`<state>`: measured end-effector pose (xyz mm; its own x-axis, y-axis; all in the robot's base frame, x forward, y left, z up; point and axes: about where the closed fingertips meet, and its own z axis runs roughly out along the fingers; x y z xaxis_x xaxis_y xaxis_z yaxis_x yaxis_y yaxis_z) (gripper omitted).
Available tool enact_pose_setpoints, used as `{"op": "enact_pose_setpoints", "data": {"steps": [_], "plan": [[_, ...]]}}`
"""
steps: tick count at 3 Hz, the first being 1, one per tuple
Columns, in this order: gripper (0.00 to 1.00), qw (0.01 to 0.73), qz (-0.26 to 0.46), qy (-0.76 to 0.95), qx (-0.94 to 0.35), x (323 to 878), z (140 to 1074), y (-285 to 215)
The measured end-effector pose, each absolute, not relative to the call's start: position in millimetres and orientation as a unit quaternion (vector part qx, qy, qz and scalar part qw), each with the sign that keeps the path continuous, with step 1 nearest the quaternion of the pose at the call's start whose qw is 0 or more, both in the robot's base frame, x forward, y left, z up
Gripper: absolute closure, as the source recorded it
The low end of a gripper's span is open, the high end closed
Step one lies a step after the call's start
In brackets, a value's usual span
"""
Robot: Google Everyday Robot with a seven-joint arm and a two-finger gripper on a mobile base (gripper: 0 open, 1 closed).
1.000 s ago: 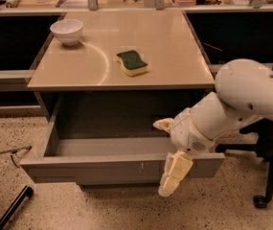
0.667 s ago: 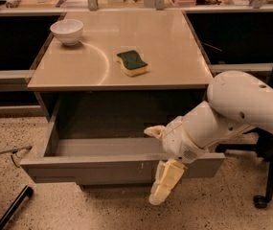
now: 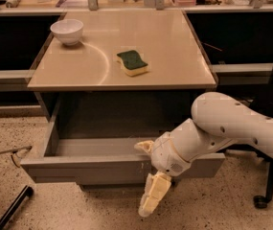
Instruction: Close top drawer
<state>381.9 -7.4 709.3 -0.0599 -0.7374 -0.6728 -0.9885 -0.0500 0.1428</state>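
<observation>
The top drawer (image 3: pixel 93 169) is a wide grey metal drawer pulled far out from under the beige table top (image 3: pixel 174 56). Its inside looks empty, and its flat front has small white scuffs on the upper edge. My gripper (image 3: pixel 149 172) is at the drawer's front, right of its middle. It is open: one cream finger (image 3: pixel 144 146) shows just above the front's upper edge, and the other finger (image 3: pixel 153 195) hangs down in front of the drawer front. The white arm (image 3: pixel 232 128) reaches in from the right.
A white bowl (image 3: pixel 67 31) and a green and yellow sponge (image 3: pixel 132 62) lie on the table top. A black chair base with a castor (image 3: pixel 260 200) stands on the speckled floor at right. A dark bar (image 3: pixel 11 210) lies at bottom left.
My arm and gripper have moved left along the drawer front and a little lower. The drawer has stayed open in the same place.
</observation>
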Motion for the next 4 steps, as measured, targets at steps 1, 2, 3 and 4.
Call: {"op": "enact_pose_setpoints", "data": {"steps": [1, 2, 3, 4], "plan": [[0.0, 0.203, 0.31, 0.659, -0.655, 382, 709, -7], [0.0, 0.199, 0.324, 0.661, -0.647, 372, 706, -10], [0.0, 0.196, 0.349, 0.658, -0.639, 349, 711, -11], [0.0, 0.187, 0.368, 0.652, -0.636, 334, 712, -7]]}}
